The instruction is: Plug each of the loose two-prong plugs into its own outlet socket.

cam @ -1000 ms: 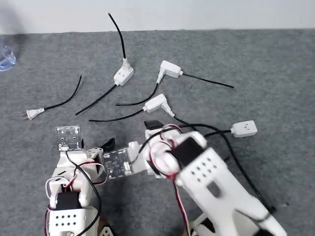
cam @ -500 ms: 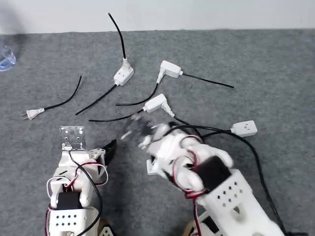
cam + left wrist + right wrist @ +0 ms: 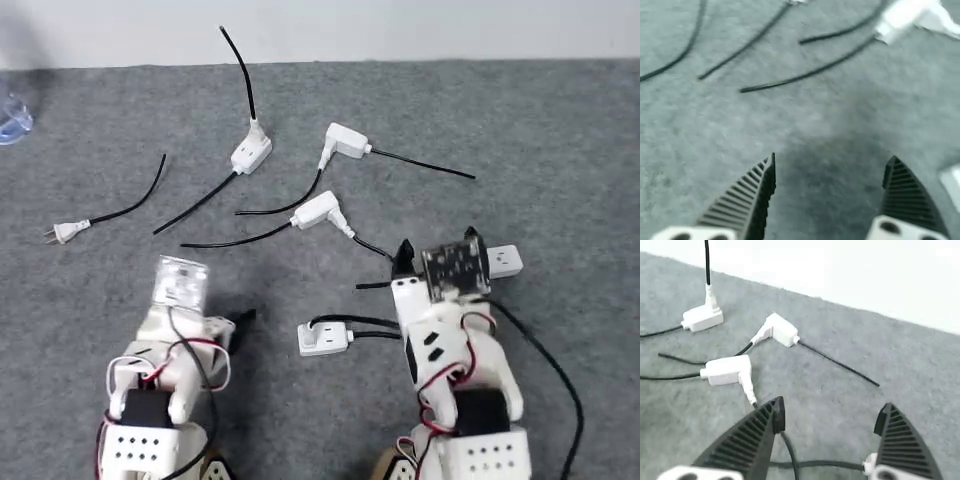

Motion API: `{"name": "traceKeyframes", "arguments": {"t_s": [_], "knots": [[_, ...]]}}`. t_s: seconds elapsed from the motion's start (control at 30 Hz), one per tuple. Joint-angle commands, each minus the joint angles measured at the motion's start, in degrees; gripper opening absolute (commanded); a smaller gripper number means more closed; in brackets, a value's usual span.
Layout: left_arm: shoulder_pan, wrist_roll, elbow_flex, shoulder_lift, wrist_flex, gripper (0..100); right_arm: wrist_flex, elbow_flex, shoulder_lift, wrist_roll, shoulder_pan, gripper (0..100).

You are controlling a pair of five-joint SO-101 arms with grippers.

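On the grey table (image 3: 560,130), our two arms sit at the near edge, both empty-handed. The left gripper (image 3: 832,165) is spread wide over the mat, and the right gripper (image 3: 832,410) is likewise released above a black cord (image 3: 790,450). We judge the job partly done: a cluster of white connectors (image 3: 318,210) toward the far edge looks mated, with cords leaving each end. Still to do: a socket (image 3: 500,261) beside the right arm appears vacant. One two-prong plug (image 3: 62,233) lies loose near the left edge.
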Motion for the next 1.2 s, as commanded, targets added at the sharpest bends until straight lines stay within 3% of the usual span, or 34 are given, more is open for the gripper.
{"name": "traceKeyframes", "arguments": {"t_s": [0.0, 0.1, 0.5, 0.73, 0.83, 1.17], "knots": [[7.21, -4.22, -2.77, -0.35, 0.88, 33, -3.74, 4.31, -6.81, -0.79, 0.66, 27.4], [10.46, -14.15, -2.59, -0.35, -1.76, 33, -6.02, 8.97, -10.15, -0.7, -0.13, 27.4], [17.41, -22.07, -3.74, 0.09, -0.26, 33, -10.68, 13.63, -11.3, -0.26, -0.48, 27.4], [22.07, -24.88, -13.76, 0.88, 10.37, 33, -12.35, 15.38, -11.3, 1.67, -1.71, 27.4], [22.07, -26.11, -17.1, 8.09, 9.85, 33, -12.18, 15.47, -11.3, 1.67, -2.33, 27.4], [24.35, -31.3, -27.91, 49.49, -3.34, 33, -12.44, 15.56, -10.42, 1.67, -1.98, 27.3]]}}
